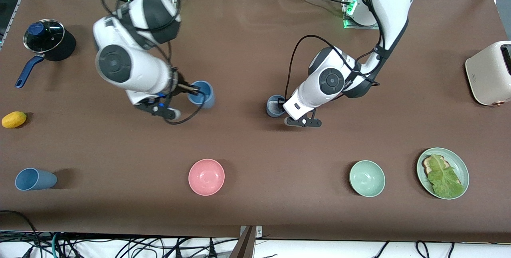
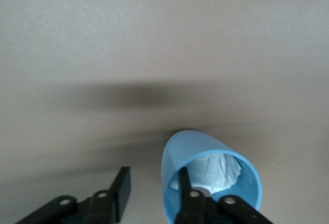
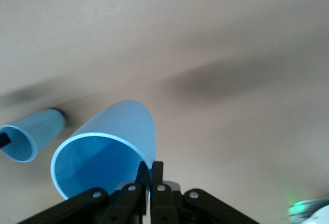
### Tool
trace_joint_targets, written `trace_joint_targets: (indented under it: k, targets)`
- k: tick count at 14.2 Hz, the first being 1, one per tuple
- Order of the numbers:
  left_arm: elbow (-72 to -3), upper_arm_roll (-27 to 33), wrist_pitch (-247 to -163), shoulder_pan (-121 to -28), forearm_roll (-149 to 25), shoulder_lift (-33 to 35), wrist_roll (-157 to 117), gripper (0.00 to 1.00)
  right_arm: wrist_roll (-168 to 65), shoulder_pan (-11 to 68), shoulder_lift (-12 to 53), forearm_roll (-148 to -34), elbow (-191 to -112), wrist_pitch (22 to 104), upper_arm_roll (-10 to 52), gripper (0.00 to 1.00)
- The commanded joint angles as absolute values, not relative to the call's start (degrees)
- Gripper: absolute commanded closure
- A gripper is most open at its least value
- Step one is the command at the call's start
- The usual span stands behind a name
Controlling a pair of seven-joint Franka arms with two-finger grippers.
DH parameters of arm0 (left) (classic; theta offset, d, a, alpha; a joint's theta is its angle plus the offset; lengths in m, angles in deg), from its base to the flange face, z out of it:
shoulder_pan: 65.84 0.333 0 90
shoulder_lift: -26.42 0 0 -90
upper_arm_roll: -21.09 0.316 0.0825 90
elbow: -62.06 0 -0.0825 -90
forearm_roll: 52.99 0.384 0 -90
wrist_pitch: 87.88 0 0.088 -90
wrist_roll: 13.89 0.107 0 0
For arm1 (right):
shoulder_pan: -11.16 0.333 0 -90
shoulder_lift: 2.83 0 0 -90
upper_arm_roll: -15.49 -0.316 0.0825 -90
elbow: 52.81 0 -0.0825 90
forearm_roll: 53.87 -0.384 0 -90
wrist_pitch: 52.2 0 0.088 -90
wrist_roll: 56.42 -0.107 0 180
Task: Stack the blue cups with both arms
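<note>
My right gripper (image 1: 195,89) is shut on the rim of a blue cup (image 1: 202,94) and holds it tilted over the table's middle. In the right wrist view its fingers (image 3: 149,170) pinch the cup's wall (image 3: 113,147). My left gripper (image 1: 280,105) is open at a greyer blue cup (image 1: 274,106) that stands on the table. In the left wrist view (image 2: 154,190) one finger (image 2: 186,196) is inside this cup (image 2: 205,157), which holds white paper, and the other finger is outside. The cup also shows in the right wrist view (image 3: 31,134). A third blue cup (image 1: 34,179) stands upright near the front, at the right arm's end.
A black pot with a blue handle (image 1: 48,40) and a yellow fruit (image 1: 14,119) are at the right arm's end. A pink bowl (image 1: 206,177), a green bowl (image 1: 367,178) and a green plate (image 1: 460,162) with toast and lettuce line the front. A cream toaster (image 1: 489,72) stands at the left arm's end.
</note>
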State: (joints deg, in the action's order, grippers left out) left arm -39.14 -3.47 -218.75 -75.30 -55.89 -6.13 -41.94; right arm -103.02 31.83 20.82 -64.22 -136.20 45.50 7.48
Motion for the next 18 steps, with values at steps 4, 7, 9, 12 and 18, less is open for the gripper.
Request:
trace_joint_targets:
  k: [4, 7, 9, 12, 18]
  targets:
    - [-29.47, -3.25, -191.48, -70.51, -55.19, 3.74, -36.85, 0.00, -120.12, 41.12, 31.09, -65.29, -121.56, 49.47, 7.93, 1.00]
    - [-23.12, -2.90, -181.77, -64.20, -54.57, 3.74, -25.18, 0.00, -125.66, 45.25, 33.20, -65.20, -121.11, 53.34, 8.02, 1.00]
    - [-22.93, -2.99, -179.91, -60.15, -51.42, 4.97, -17.61, 0.00, -128.22, 45.96, 33.91, -65.20, -121.11, 57.21, 7.93, 1.00]
    - [-22.93, -2.90, -177.89, -58.03, -47.11, 8.13, -13.28, 0.00, -129.63, 47.63, 35.05, -65.20, -121.11, 59.07, 7.93, 1.00]
    - [-22.58, -2.81, -177.00, -56.10, -46.39, 12.88, -12.39, 0.00, -130.78, 50.01, 36.64, -64.50, -121.54, 58.98, 8.02, 1.00]
